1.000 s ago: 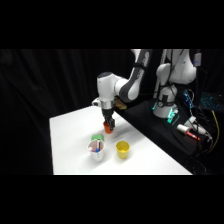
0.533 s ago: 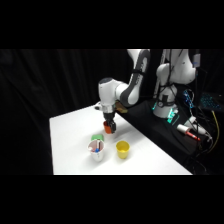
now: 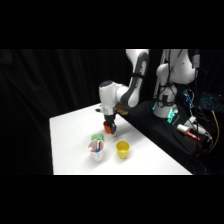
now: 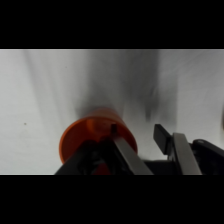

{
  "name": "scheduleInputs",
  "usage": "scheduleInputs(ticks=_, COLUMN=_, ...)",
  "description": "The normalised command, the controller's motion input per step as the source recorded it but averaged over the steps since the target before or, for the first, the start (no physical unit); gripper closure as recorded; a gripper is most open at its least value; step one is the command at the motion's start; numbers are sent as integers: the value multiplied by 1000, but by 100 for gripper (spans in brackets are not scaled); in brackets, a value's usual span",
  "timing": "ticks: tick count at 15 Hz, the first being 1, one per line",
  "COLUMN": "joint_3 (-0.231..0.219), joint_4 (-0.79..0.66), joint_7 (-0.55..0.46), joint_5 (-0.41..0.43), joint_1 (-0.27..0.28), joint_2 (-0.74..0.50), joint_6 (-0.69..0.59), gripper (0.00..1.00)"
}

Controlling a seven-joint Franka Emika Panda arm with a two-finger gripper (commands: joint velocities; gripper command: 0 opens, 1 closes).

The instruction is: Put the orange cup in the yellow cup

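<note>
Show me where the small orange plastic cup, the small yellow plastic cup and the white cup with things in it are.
Small orange plastic cup (image 4: 95, 134): wrist view, on its rim.
Small yellow plastic cup (image 3: 122, 149): side view, on its wall.
White cup (image 3: 97, 155): side view, on its front wall.

Gripper (image 4: 137, 137) lowered, fingers apart

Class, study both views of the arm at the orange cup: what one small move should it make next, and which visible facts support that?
Probably close the fingers on the orange cup. In the wrist view one finger sits inside the cup's rim, the other outside with a gap, so the gripper looks open and no grip is made. The yellow cup stands empty nearby, so the lift comes after.
</note>
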Motion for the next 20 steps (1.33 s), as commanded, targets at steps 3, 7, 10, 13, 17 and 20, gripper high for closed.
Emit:
scheduleInputs(ticks=3, joint_3=11, joint_4=-12, joint_7=34, joint_5=48, joint_1=19, joint_2=0, joint_6=126, gripper=83)
scheduleInputs(ticks=7, joint_3=-61, joint_4=-23, joint_7=118, joint_5=-57, joint_1=94, joint_2=-66, joint_6=75, gripper=100)
scheduleInputs(ticks=10, joint_3=-204, joint_4=-50, joint_7=291, joint_5=-279, joint_1=237, joint_2=-258, joint_6=-86, gripper=96)
scheduleInputs(ticks=13, joint_3=-180, joint_4=-8, joint_7=339, joint_5=-323, joint_1=258, joint_2=-384, joint_6=-377, gripper=97)
scheduleInputs(ticks=17, joint_3=9, joint_4=82, joint_7=229, joint_5=-258, joint_1=154, joint_2=-346, joint_6=-543, gripper=97)
scheduleInputs(ticks=20, joint_3=153, joint_4=104, joint_7=108, joint_5=-162, joint_1=73, joint_2=-242, joint_6=-389, gripper=97)
